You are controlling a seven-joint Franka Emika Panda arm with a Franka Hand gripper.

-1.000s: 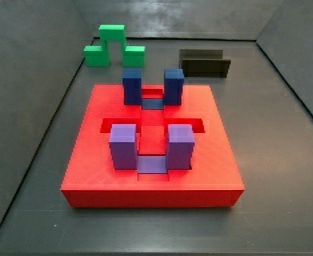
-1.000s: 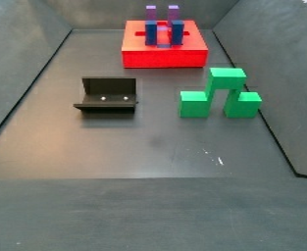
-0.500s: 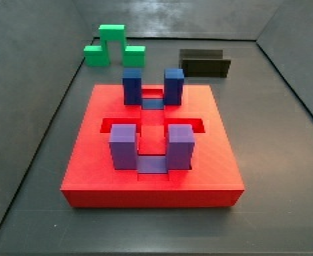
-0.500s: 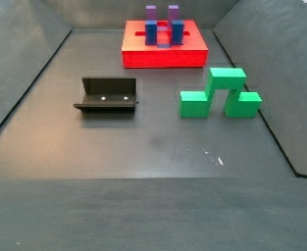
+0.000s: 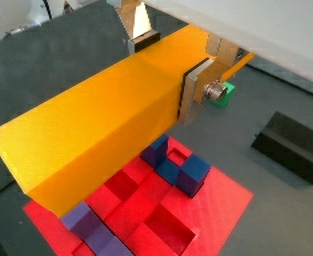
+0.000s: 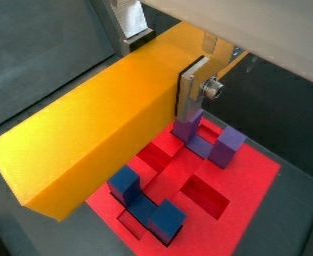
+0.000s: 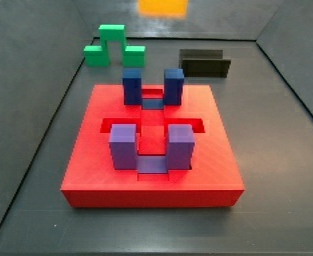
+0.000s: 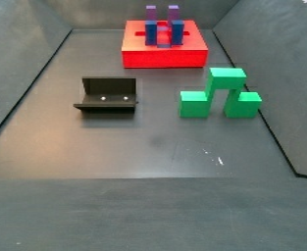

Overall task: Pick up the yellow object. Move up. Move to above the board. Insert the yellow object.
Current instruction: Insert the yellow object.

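Observation:
My gripper [image 5: 166, 68] is shut on the yellow object [image 5: 99, 125], a long yellow-orange bar, with a silver finger [image 5: 190, 97] on each side; it shows the same way in the other wrist view [image 6: 160, 65]. The bar [image 6: 92, 130] hangs high above the board [image 5: 135, 205], a red slab with blue posts [image 5: 186, 172] and purple posts [image 6: 206, 140]. In a side view only the bar's lower end [image 7: 163, 6] shows at the top edge, above and behind the board [image 7: 152, 185]. In another side view the board [image 8: 163, 57] stands at the far end; bar and gripper are out of view.
A green stepped block [image 7: 112, 45] stands behind the board, also seen in a side view [image 8: 222, 93]. The dark fixture [image 7: 206, 63] stands at the back right, also in a side view [image 8: 107, 96] and a wrist view [image 5: 295, 148]. Grey walls ring the floor.
The yellow bar's end has come into a side view at the top edge; it was not visible before. Board, green block and fixture have not moved.

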